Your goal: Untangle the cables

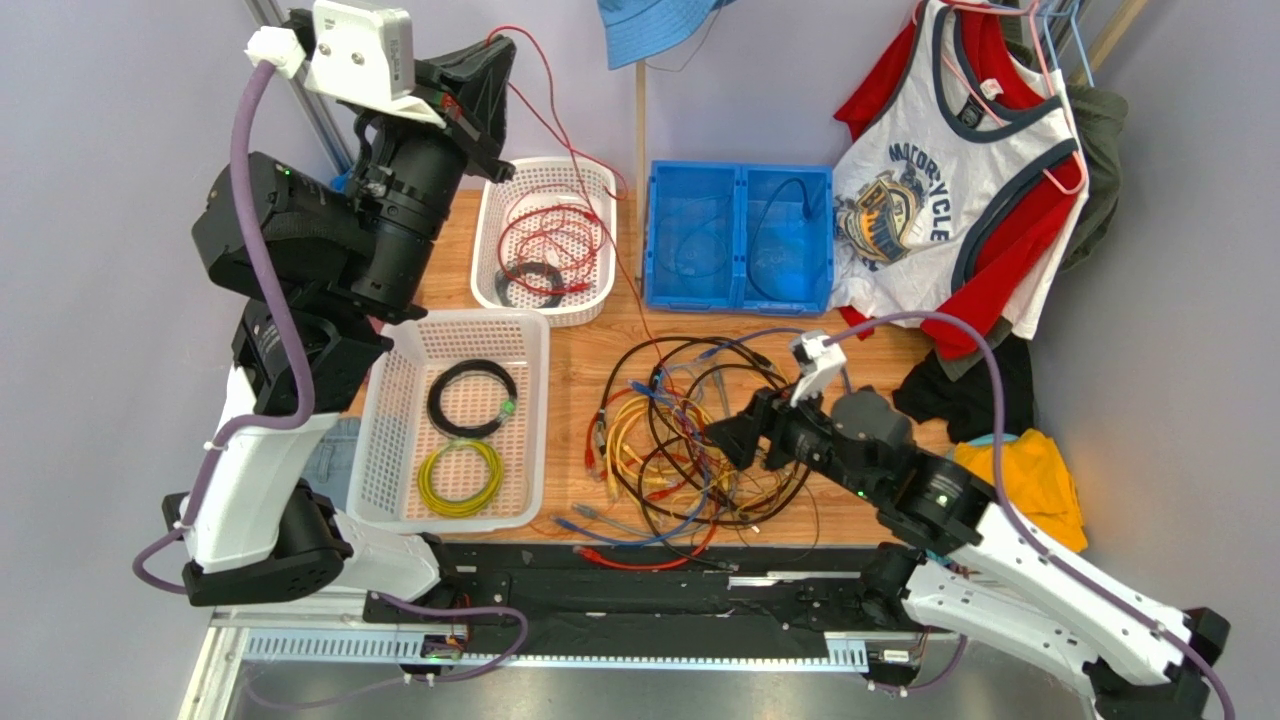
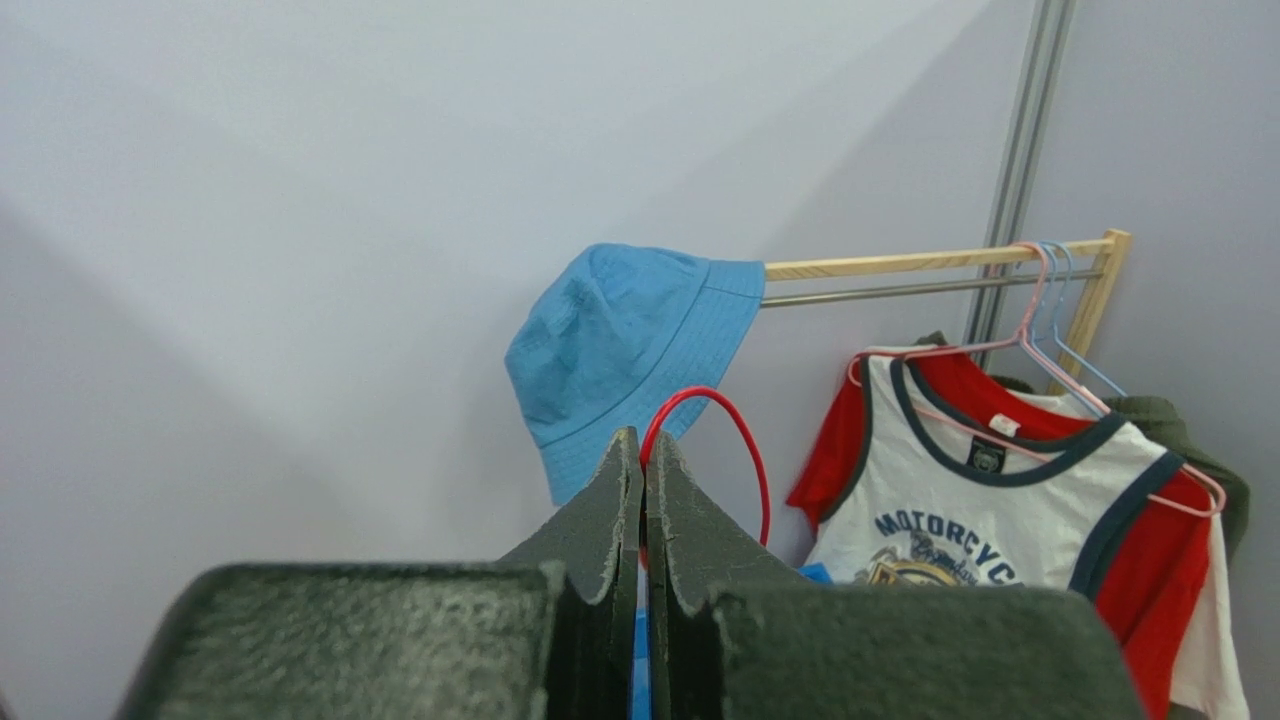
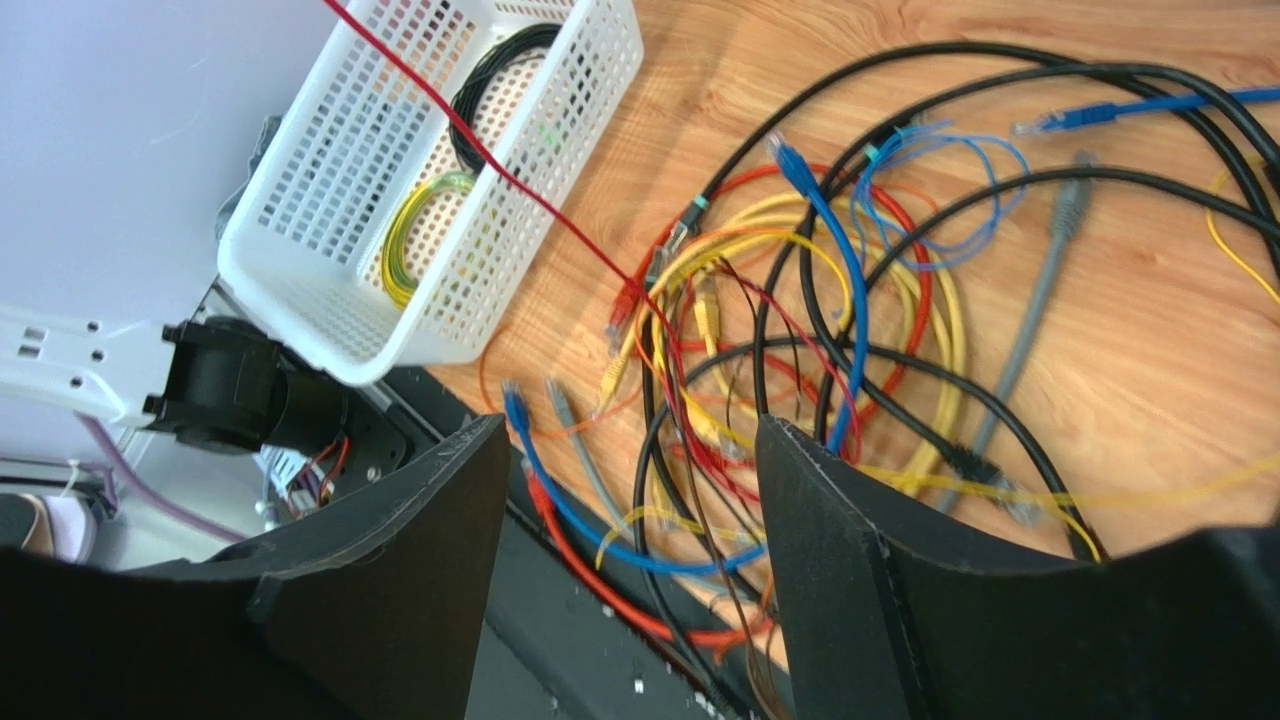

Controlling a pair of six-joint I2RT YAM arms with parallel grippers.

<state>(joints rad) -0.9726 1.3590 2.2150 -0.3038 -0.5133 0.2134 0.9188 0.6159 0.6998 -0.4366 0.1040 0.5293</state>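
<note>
Left fingers [image 2: 643, 468] were clenched on a raised red cable [image 3: 496, 173], which ran slack toward 5 o'clock into the cables [image 1: 661, 443]. Right fingers [image 1: 736, 438], released, hovered nearer, over them.

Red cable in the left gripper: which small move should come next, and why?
Probably lower the open right gripper onto the heap to pin it. The raised left gripper is shut on the red cable, which runs into that heap; pulling could drag everything.
</note>
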